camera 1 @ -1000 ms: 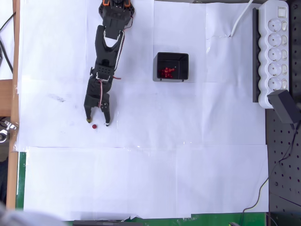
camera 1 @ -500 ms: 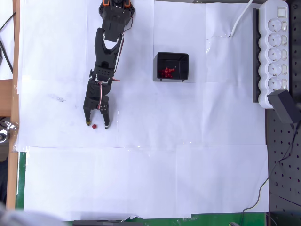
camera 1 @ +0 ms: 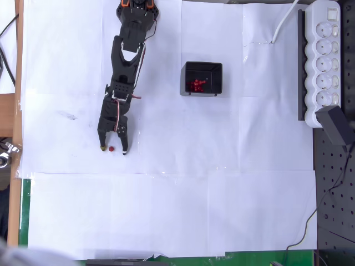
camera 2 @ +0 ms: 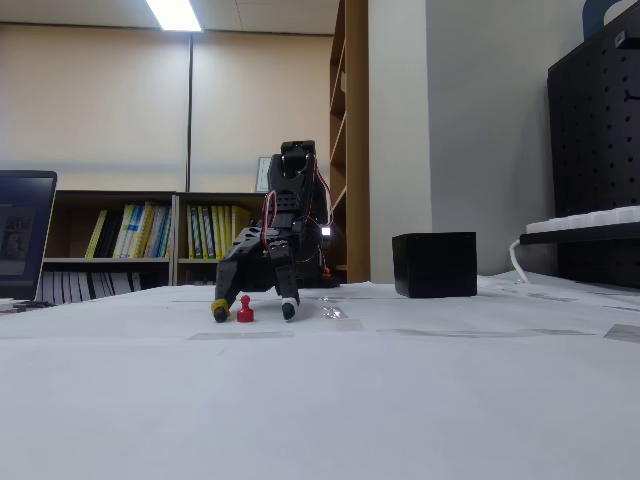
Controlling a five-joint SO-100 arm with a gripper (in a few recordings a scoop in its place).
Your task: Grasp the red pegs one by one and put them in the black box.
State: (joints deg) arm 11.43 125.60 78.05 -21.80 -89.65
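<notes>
One red peg point(camera 1: 111, 148) point(camera 2: 244, 312) stands upright on the white paper at the left. My black gripper point(camera 1: 112, 149) point(camera 2: 254, 312) is open and lowered to the table, one fingertip on each side of this peg, with small gaps. The black box point(camera 1: 203, 78) point(camera 2: 434, 264) sits to the right of the arm in the overhead view, and several red pegs point(camera 1: 196, 85) lie in a heap on its floor.
A white power strip point(camera 1: 325, 58) on a black rail runs along the right edge in the overhead view, with a white cable point(camera 1: 284, 22) leading off it. White paper sheets point(camera 1: 166, 210) cover the table. A wooden edge point(camera 1: 15, 111) borders the left side.
The gripper has slid a little toward the picture's bottom, so the peg now sits between the fingertips instead of just beyond them. The peg has not moved.
</notes>
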